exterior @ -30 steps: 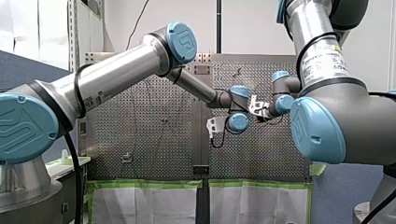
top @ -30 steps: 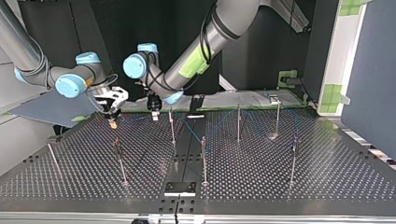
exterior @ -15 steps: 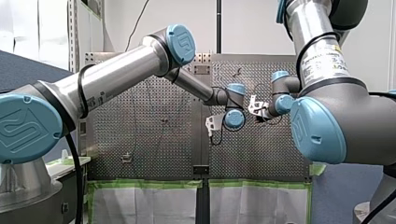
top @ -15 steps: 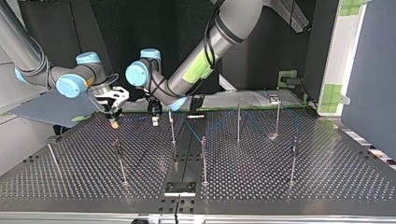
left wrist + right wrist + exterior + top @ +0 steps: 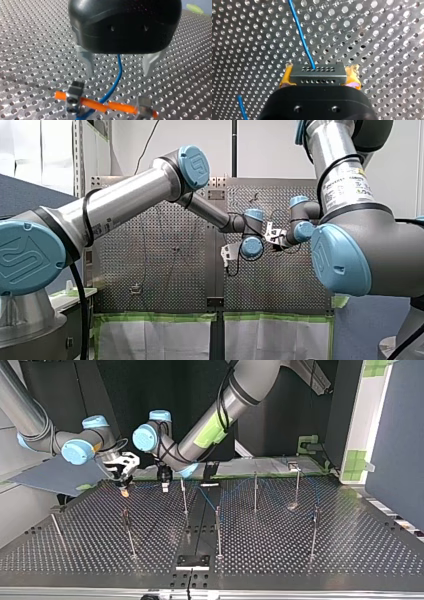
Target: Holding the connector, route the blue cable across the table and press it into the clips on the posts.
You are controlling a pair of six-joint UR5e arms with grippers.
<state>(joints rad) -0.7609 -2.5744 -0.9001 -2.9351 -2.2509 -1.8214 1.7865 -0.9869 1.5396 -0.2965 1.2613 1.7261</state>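
Note:
My right gripper [image 5: 318,77] is shut with its yellow pads on a grey connector [image 5: 317,72], low over the perforated table. The blue cable [image 5: 300,35] leaves the connector and runs ahead over the holes. In the left wrist view my left gripper [image 5: 118,65] hangs above that cable [image 5: 117,80], which passes between its metal fingers [image 5: 86,58]; these stand apart and do not touch it. Just beyond are the orange bars of a clip. In the top view both grippers [image 5: 124,485] [image 5: 165,482] sit close together at the far left of the table.
Several thin posts stand on the table: one close by the left gripper [image 5: 184,495], others at the middle [image 5: 218,530], right [image 5: 314,530] and left [image 5: 128,532]. Blue cable [image 5: 207,497] is strung between the far posts. A black plate [image 5: 192,561] lies at the near edge.
My left arm's wrist has drawn slightly away from the right gripper and settled over the cable. The right gripper, still on the connector, has barely shifted.

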